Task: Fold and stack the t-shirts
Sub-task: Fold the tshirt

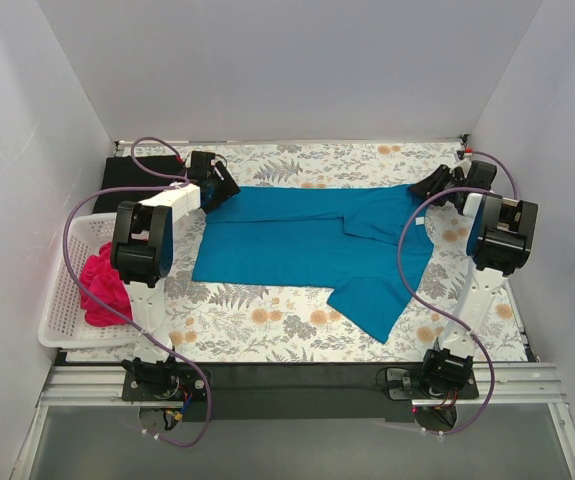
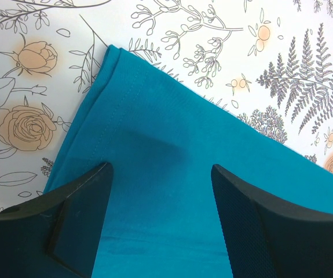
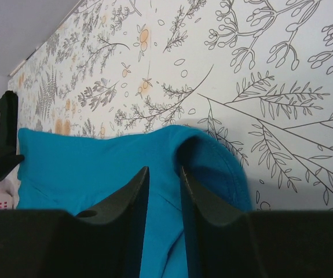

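The flowery desk holds the big teal-blue t-shirt, spread flat in the middle, and the white basket at the left holds the pink t-shirt in a bunch. The teal-blue t-shirt looks soft, light and floppy, so it would sag if grabbed in the middle; the far corners seem the best spots to hold. The left jaws are wide apart over its far left corner, gripping nothing, and the right jaws are slightly open over the cloth at its far right edge.
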Controlling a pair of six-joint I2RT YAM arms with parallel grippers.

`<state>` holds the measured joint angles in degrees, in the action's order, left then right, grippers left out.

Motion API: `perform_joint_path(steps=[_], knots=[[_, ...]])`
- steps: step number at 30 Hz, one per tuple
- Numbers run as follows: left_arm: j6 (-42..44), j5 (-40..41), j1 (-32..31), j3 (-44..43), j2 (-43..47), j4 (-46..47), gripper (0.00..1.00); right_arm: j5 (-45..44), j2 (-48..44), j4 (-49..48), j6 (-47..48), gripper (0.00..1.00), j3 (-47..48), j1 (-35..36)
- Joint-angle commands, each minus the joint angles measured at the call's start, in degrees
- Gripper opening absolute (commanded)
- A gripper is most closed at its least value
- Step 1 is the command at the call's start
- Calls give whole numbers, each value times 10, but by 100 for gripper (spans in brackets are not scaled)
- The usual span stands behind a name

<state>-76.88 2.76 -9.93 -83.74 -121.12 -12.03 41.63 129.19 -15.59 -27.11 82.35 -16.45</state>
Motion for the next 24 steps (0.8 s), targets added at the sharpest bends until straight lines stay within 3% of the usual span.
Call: perform_joint_path(steps=[1, 8, 18, 21, 24], knots=[[3, 1, 3, 12, -33, -56, 68, 14, 8, -21, 0, 34, 11, 1], [4, 1, 3, 15, -32, -56, 68, -38, -25, -21, 22, 33, -20, 0], [4, 2, 3, 17, -33, -56, 68, -17, 3, -20, 24, 34, -3, 2], [3, 0, 3, 17, -33, -56, 68, 3, 12, -20, 23, 32, 4, 2], [2, 2, 3, 18, -33, -56, 68, 7, 7, -21, 27, 23, 4, 2]])
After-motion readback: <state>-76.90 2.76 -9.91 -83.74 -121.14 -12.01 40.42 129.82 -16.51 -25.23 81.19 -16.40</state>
